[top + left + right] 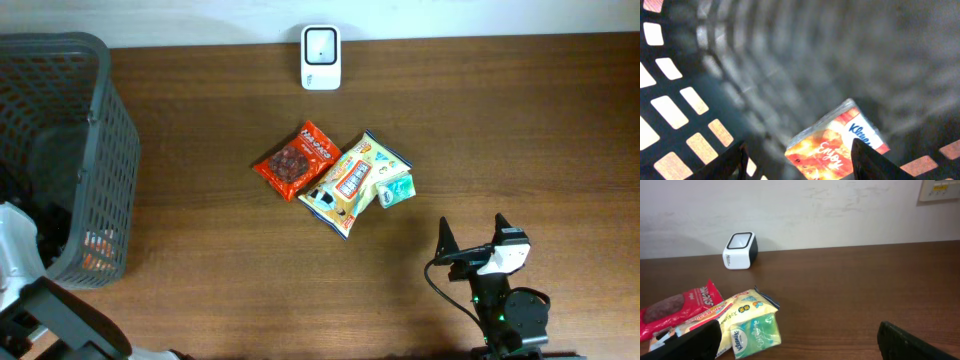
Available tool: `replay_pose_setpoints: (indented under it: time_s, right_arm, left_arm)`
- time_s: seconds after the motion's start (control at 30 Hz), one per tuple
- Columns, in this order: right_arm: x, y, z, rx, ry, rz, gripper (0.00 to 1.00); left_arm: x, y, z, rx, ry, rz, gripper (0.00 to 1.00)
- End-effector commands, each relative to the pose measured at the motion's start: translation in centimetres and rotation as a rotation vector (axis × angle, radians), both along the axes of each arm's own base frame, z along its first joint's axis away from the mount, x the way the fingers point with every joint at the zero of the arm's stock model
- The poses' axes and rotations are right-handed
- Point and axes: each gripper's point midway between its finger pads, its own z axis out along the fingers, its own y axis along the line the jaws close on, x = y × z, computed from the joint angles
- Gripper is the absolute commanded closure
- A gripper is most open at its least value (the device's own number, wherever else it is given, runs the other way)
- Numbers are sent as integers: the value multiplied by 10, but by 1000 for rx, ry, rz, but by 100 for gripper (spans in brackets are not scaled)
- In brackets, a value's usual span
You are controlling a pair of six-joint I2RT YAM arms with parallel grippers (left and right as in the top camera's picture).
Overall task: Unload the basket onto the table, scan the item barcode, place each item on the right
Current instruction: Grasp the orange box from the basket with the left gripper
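Grey mesh basket [110,140], left, holds an orange Kleenex pack [832,147] under the spread left claw [799,143]; right claw [472,224] spread wide over tabletop [560,130].

The end effector [799,150] hangs inside a dark mesh basket [790,60] with its two fingers [732,162] spread apart. An orange tissue pack [827,142] lies tilted between and just beyond them, closer to one finger. The wall ahead is blurred.

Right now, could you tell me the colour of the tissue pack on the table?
Green and white tissue pack; clearest in the right wrist view.
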Motion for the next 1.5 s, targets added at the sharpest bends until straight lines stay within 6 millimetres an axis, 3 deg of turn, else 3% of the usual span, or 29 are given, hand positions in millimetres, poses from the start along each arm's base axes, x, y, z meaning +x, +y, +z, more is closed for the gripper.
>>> replay_pose_setpoints:
  time_s: [0.0,0.07,0.13,0.17,0.27,0.37,0.47,0.63,0.8,1.0,1.03,1.1,1.2,1.27,1.37,1.4,1.47]
  right_arm:
    - [0,-1,-4,2,7,-5,2]
    - [0,-1,-4,2,7,-5,2]
    - [0,-1,-4,2,7,-5,2]
    - [0,-1,-4,2,7,-5,1]
    - [0,-1,-4,2,7,-5,2]
    - [0,-1,-4,2,7,-5,2]
    - [0,-1,-4,2,7,-5,1]
    - [0,-1,-4,2,7,-5,1]
    - [0,-1,-4,2,7,-5,2]
    - [0,-1,-4,3,7,-5,2]
    - [0,-1,-4,2,7,-5,1]
    - [0,-1,-4,2,7,-5,2]
    - [0,-1,-4,2,7,-5,2]
    - [0,-1,-4,2,7,-5,2]
    - [0,-1,-4,2,7,-5,2]
    - [0,-1,-4,2,7,-5,1]
    - [0,-1,-4,2,7,-5,2]
  left_arm:
    - [14,18,39,62,-28,-23,39]
    - [29,25,79,104,-86,-35,47]
    - [39,24,105,132,-117,-59,40]
    - [39,22,106,126,-112,-86,41]
    - [26,10,70,16,20,-130,44]
    - [19,-5,24,-135,139,-193,36]
    - [13,-14,-9,-237,234,-204,39]
    - [14,-22,-36,-308,283,-236,44]
    - [12,-30,-44,-358,288,-250,44]
    - [8,-33,-65,-357,287,-249,57]
    - [10,-29,-66,-339,279,-247,77]
    - [13,-26,-63,-333,266,-244,96]
    - [25,-17,-40,-309,238,-244,100]
    - [42,1,2,-255,176,-210,100]
    - [97,10,107,-184,-136,-237,100]
    - [122,0,166,-164,-341,-295,100]
    - [142,-20,241,-120,-585,-392,100]
